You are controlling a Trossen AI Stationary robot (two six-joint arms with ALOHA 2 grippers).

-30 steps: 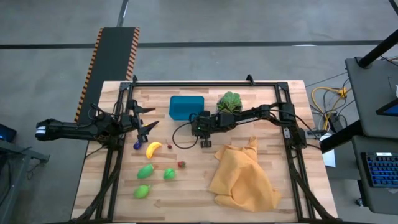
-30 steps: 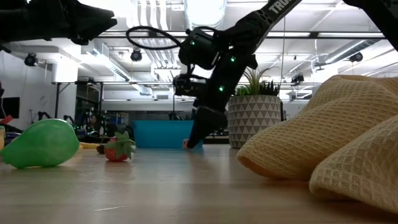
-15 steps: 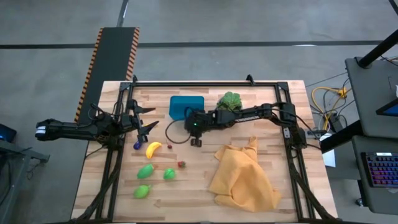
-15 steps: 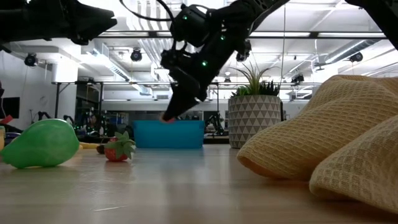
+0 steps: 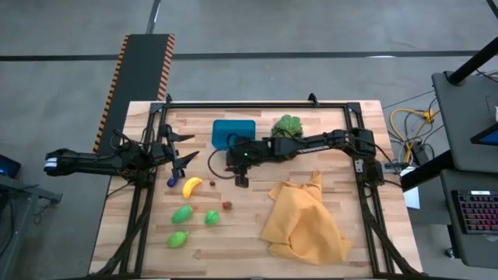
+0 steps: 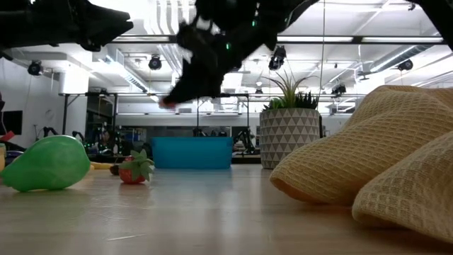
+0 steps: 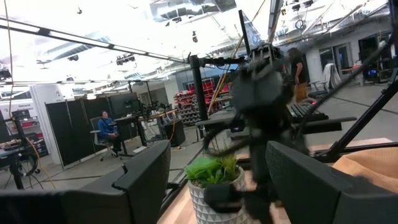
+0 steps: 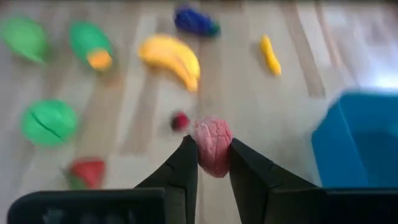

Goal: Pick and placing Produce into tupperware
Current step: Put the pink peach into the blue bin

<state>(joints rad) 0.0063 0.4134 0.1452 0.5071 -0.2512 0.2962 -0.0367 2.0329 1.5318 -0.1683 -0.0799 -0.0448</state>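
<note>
My right gripper [image 8: 211,163] is shut on a small pink-red piece of produce [image 8: 212,151], up in the air near the teal tupperware [image 5: 233,132], on its near side [image 6: 191,152]. On the table lie a yellow banana [image 8: 171,57], a purple piece [image 8: 194,20], a small yellow piece [image 8: 268,55], three green pieces [image 5: 182,212], a strawberry [image 6: 134,168] and a tiny dark red piece [image 8: 180,120]. My left gripper [image 5: 187,159] waits open above the table's left side. My right gripper pinches the pink-red piece by its two sides [image 8: 203,155] between its fingertips [image 8: 186,163]. The fingers slant down from the table's right. The piece is lifted clear of the table [image 6: 168,104].
A potted plant [image 5: 288,126] in a white patterned pot [image 6: 289,138] stands right of the tupperware. A crumpled yellow cloth [image 5: 303,218] covers the near right of the table. Bare wood lies between the loose produce and the tupperware.
My right gripper has risen from the table and gone toward the left edge, tipping from steeply down to a shallower slant. The pink-red piece, on the table a second ago, has gone up with it.
</note>
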